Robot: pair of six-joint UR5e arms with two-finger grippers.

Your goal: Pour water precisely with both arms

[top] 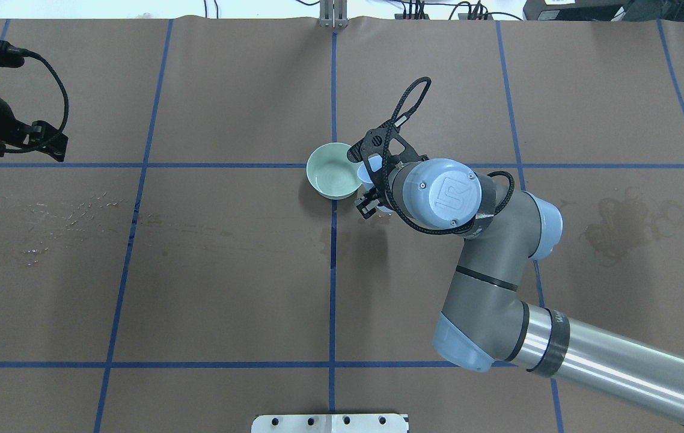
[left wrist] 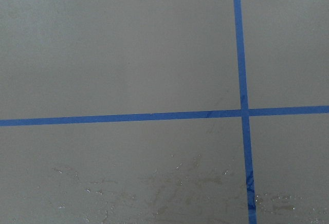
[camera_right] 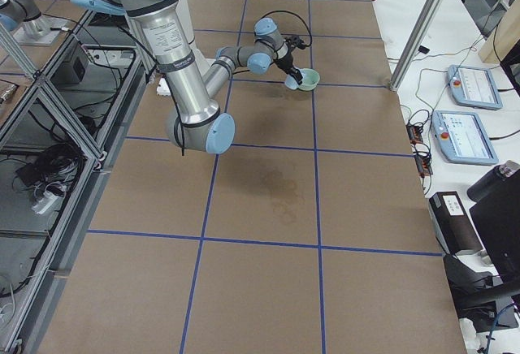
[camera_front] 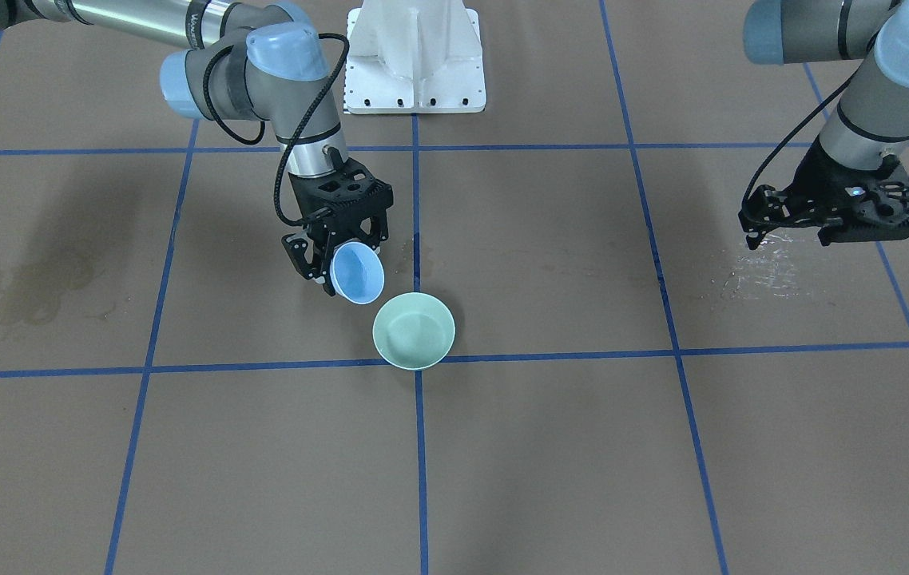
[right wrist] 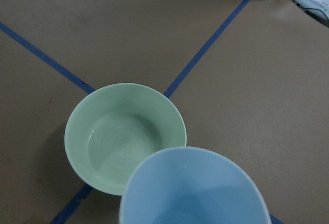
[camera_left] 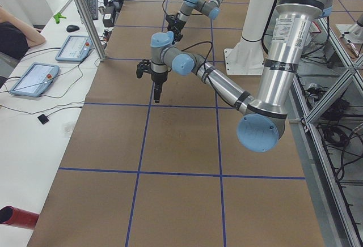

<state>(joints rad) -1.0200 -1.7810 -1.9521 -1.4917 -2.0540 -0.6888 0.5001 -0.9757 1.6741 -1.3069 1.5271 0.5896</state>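
Note:
My right gripper (camera_front: 336, 254) is closed around the sides of a pale blue bowl (camera_front: 359, 273) and holds it tilted, mouth towards a green bowl (camera_front: 414, 331) standing on the table. The blue bowl's lip (right wrist: 195, 188) hangs beside the green bowl's near rim (right wrist: 123, 136). A shallow clear pool of water (right wrist: 119, 154) lies in the green bowl; I see no stream. My left gripper (camera_front: 790, 231) hovers open and empty at the table's far left side, over spilled water droplets (camera_front: 758, 271).
The white bolted pedestal (camera_front: 414, 56) stands at the robot's edge. Blue tape lines (top: 333, 270) cross the brown table cover. A dried stain (top: 624, 222) marks the right side. Wet droplets (left wrist: 180, 188) show under the left wrist.

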